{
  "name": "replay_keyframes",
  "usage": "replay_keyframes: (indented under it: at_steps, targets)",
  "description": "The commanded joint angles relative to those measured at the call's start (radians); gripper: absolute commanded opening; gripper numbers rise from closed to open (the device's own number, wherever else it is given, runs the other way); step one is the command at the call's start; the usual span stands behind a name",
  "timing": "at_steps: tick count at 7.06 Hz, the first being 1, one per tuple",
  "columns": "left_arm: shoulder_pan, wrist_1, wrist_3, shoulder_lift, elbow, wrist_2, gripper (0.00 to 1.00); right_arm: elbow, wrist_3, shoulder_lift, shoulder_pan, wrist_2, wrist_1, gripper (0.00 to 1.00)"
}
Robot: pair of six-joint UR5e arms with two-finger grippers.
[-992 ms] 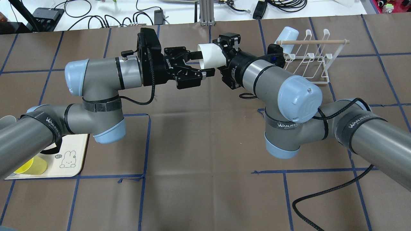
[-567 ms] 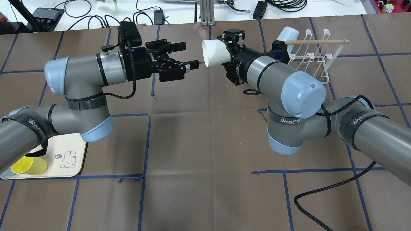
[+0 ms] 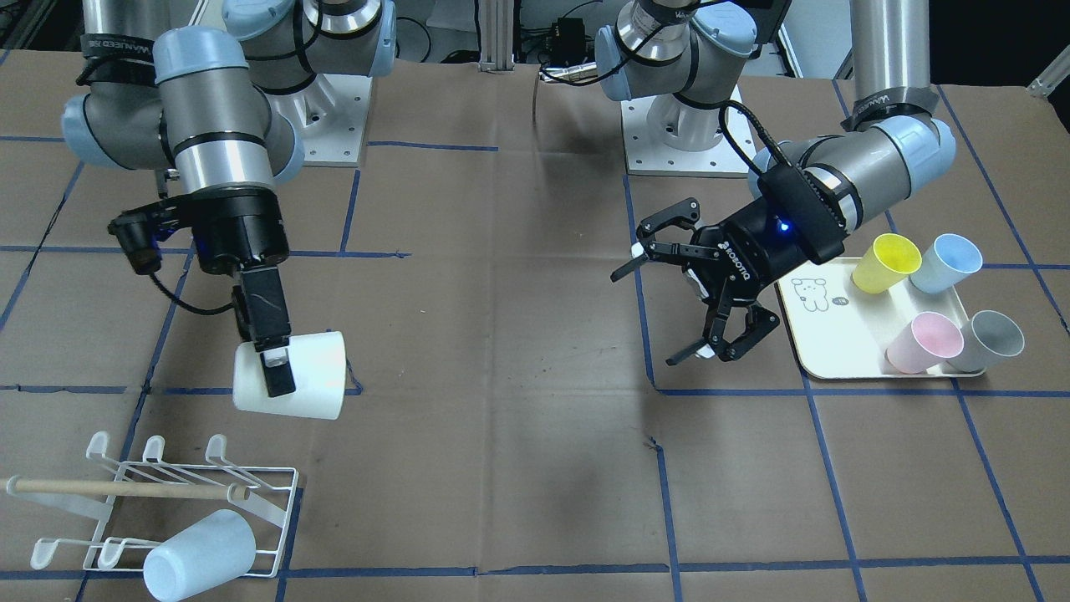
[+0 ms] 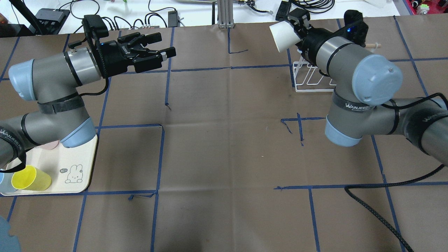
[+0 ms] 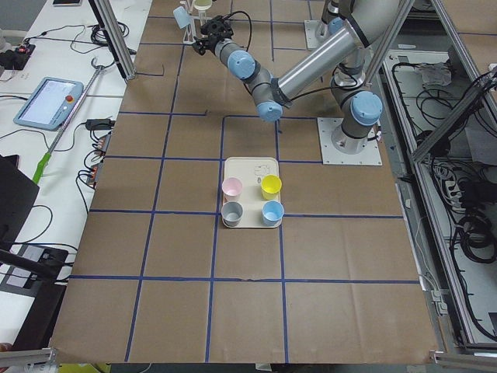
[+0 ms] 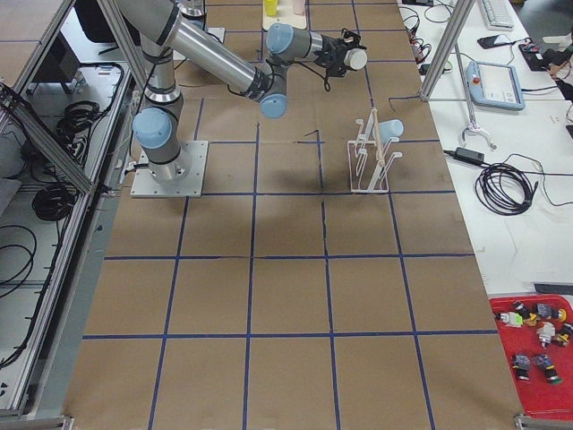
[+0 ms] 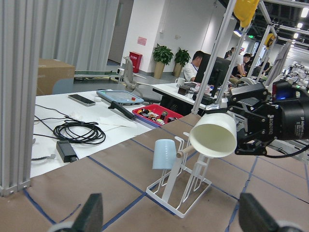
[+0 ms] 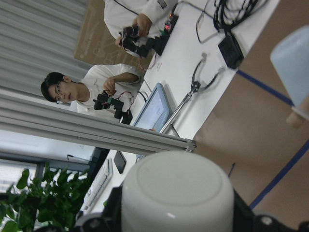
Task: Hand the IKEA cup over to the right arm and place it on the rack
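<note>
The white IKEA cup (image 3: 311,378) lies on its side in the air, and my right gripper (image 3: 279,374) is shut on it. In the overhead view the cup (image 4: 281,32) points left, with the right gripper (image 4: 296,23) just above the near end of the rack (image 4: 312,77). The white wire rack (image 3: 180,482) with its wooden dowel stands below and beside the held cup. My left gripper (image 3: 650,315) is open and holds nothing, far from the cup, near the tray. The left wrist view shows the cup's mouth (image 7: 214,135) above the rack (image 7: 179,181).
A light-blue cup (image 3: 199,554) hangs upside down on the rack. The cream tray (image 3: 836,339) holds a yellow cup (image 3: 888,262), a blue one (image 3: 946,262), a pink one (image 3: 923,342) and a grey one (image 3: 991,341). A black cable (image 4: 371,210) trails over the table. People sit beyond the table's far edge.
The left gripper has drawn back to the left, away from the cup. The right arm has carried the cup to the right and farther back, up to the rack.
</note>
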Motion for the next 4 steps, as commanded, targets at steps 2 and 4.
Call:
replay_keyframes:
  at_steps: [2,4]
  targets:
    - [-0.011,-0.105,-0.134,-0.019,0.078,0.502,0.99,-0.057,-0.921,0.049,-0.154,0.003,-0.002,0.19]
    - [-0.099,-0.428,-0.159,-0.013,0.191,0.826,0.99,-0.135,-1.109,0.125,-0.238,-0.005,0.004,0.2]
